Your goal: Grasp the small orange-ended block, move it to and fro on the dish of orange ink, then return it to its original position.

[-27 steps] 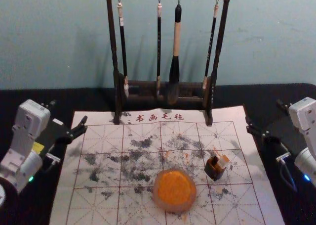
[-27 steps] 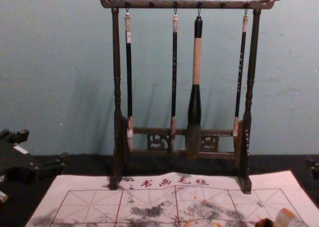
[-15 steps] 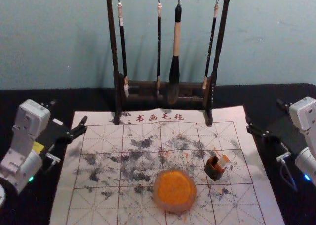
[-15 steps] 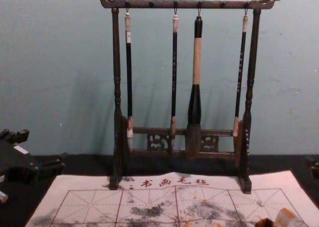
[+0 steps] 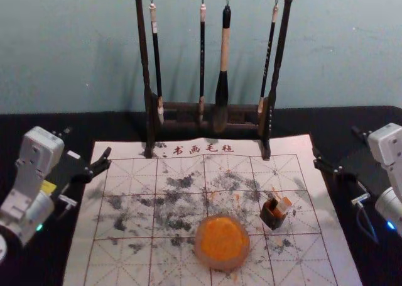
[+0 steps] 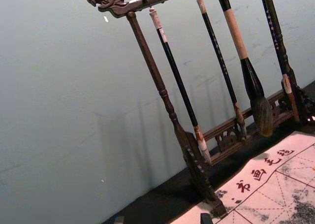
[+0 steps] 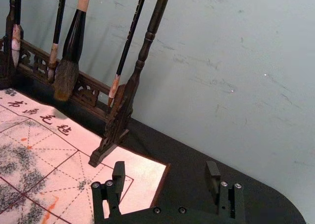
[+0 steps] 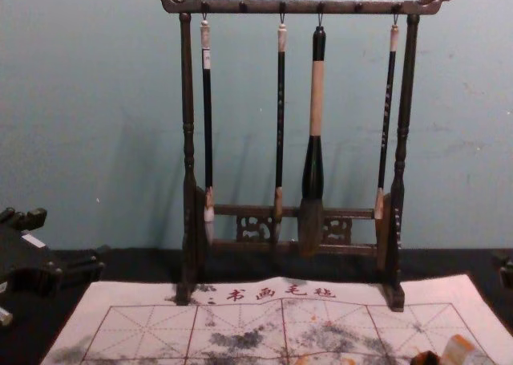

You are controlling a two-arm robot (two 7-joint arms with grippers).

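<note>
Nearest lies the round dish (image 5: 221,241), its ink a smeary orange, on the gridded mat (image 5: 129,261). Just beyond it and to the right, apart from it, a small dark box (image 5: 271,219) stands on the mat. The small orange-ended block (image 5: 284,205) is at the box, tilted, its pale and orange upper part sticking up; it seems to sit inside, though its lower end is hidden. Farther out, the left gripper (image 5: 88,143) hangs by the mat's left edge and the right gripper (image 5: 336,143) by its right edge, both idle and well apart from the block. Each has its jaws spread, with nothing between them. At the far end stands a wooden rack (image 5: 207,106) with four hanging brushes (image 5: 223,66), before a bluish wall (image 5: 352,53).
</note>
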